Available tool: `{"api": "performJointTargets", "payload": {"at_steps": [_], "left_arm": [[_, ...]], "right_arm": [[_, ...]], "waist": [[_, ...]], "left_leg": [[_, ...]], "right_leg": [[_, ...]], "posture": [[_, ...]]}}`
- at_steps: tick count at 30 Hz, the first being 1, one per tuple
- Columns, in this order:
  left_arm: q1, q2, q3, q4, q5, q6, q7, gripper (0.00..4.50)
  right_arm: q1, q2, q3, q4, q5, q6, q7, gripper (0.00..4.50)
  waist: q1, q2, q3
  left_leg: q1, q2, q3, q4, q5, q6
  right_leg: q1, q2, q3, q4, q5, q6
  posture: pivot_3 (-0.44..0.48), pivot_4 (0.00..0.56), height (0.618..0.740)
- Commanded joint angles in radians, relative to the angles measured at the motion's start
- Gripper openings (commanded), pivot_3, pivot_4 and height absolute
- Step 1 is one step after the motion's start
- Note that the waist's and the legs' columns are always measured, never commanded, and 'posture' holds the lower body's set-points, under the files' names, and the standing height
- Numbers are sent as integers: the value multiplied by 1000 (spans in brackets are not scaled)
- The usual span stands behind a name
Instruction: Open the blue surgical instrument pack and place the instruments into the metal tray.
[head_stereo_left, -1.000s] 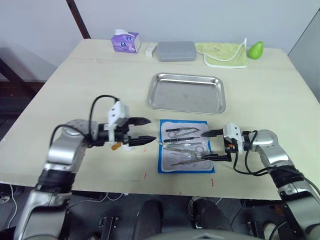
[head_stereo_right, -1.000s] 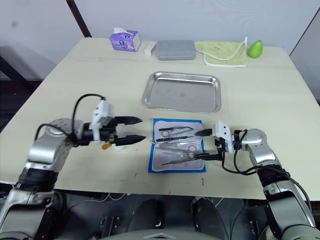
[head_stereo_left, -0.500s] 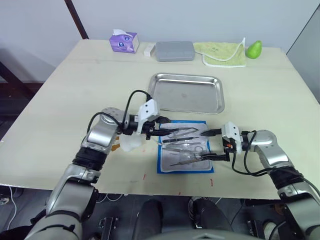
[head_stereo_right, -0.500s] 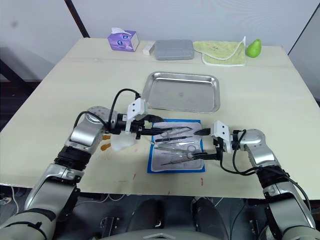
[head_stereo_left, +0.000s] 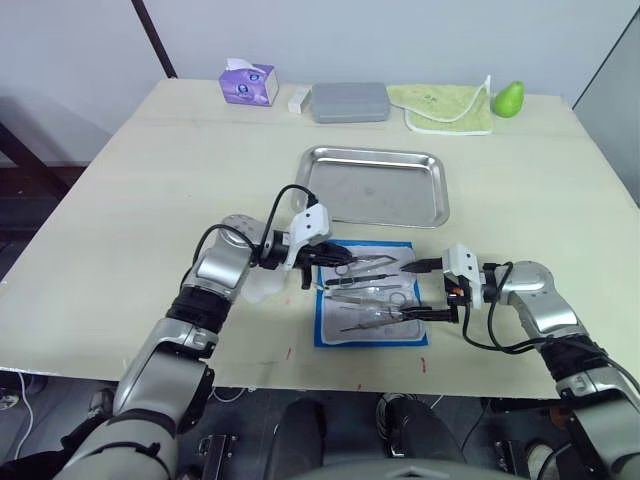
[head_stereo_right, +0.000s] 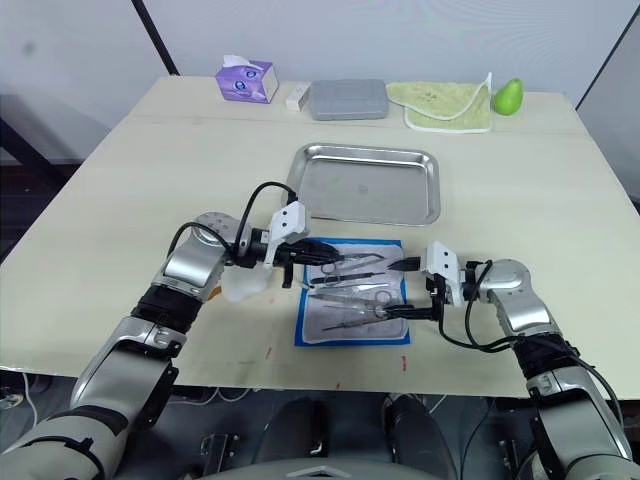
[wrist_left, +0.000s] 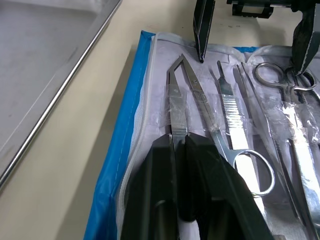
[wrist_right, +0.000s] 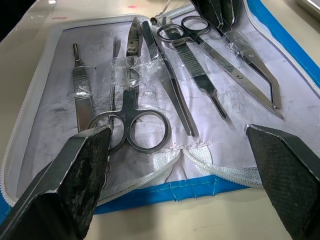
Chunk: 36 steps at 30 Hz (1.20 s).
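Note:
The blue surgical instrument pack (head_stereo_left: 371, 341) lies open and flat near the table's front edge, its whitish lining up. Several silvery instruments (head_stereo_left: 372, 297) lie side by side on the lining under clear film. My left gripper (wrist_left: 181, 142) reaches over the pack's left side, its fingers shut on the end of a pointed silvery forceps (wrist_left: 179, 95). At the pack's right edge my right gripper (head_stereo_left: 410, 291) stands wide open, its fingers (wrist_right: 87, 160) either side of the scissors' ring handles (wrist_right: 131, 122), gripping nothing. The metal tray (head_stereo_left: 372, 187) sits empty just behind the pack.
A crumpled whitish plastic piece (head_stereo_left: 260, 288) lies left of the pack under my left arm. Along the far edge stand a purple tissue box (head_stereo_left: 247, 82), a grey case (head_stereo_left: 349, 101), a green cloth (head_stereo_left: 448, 107) and a green pear (head_stereo_left: 509, 99).
My left gripper has swung right from the bare table onto the pack's left side, and its fingers have closed on the forceps. The right arm has not moved.

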Motion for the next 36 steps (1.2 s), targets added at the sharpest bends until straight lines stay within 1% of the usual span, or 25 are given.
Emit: {"api": "performJointTargets", "payload": {"at_steps": [1, 6, 10, 22, 23, 24, 25, 36], "left_arm": [[-22, -3, 3, -19, 12, -13, 4, 504], [-21, -6, -2, -9, 43, -38, 28, 504], [-21, -13, 11, -31, 22, -2, 21, 504], [-27, -8, 19, -27, 23, -5, 21, 504], [-28, -10, 22, -25, 21, -5, 25, 990], [-28, -10, 23, -24, 21, -6, 27, 1267], [-27, -9, 23, -26, 20, -4, 25, 1712], [-29, -4, 17, -17, 30, -12, 23, 1712]], "right_arm": [[33, -9, 33, 23, -60, 30, -17, 4500], [34, -9, 35, 18, -60, 39, -18, 4500], [35, -9, 36, 15, -60, 43, -19, 4500], [38, -8, 38, 11, -58, 49, -19, 4500], [38, -8, 38, 10, -58, 50, -19, 4500], [39, -8, 38, 10, -58, 50, -19, 4500], [40, -8, 38, 8, -58, 51, -20, 4500], [46, -7, 40, -2, -56, 59, -23, 4500]], "waist": [[0, 0, 0], [0, 0, 0], [0, 0, 0], [0, 0, 0], [0, 0, 0], [0, 0, 0], [0, 0, 0], [0, 0, 0]], "left_leg": [[0, 0, 0, 0, 0, 0], [0, 0, 0, 0, 0, 0], [0, 0, 0, 0, 0, 0], [0, 0, 0, 0, 0, 0], [0, 0, 0, 0, 0, 0], [0, 0, 0, 0, 0, 0], [0, 0, 0, 0, 0, 0], [0, 0, 0, 0, 0, 0]], "right_leg": [[0, 0, 0, 0, 0, 0], [0, 0, 0, 0, 0, 0], [0, 0, 0, 0, 0, 0], [0, 0, 0, 0, 0, 0], [0, 0, 0, 0, 0, 0], [0, 0, 0, 0, 0, 0], [0, 0, 0, 0, 0, 0], [0, 0, 0, 0, 0, 0]], "posture": [[0, 150, 740], [0, 150, 740], [0, 150, 740], [0, 150, 740], [0, 150, 740], [0, 150, 740], [0, 150, 740], [0, 150, 740]]}}
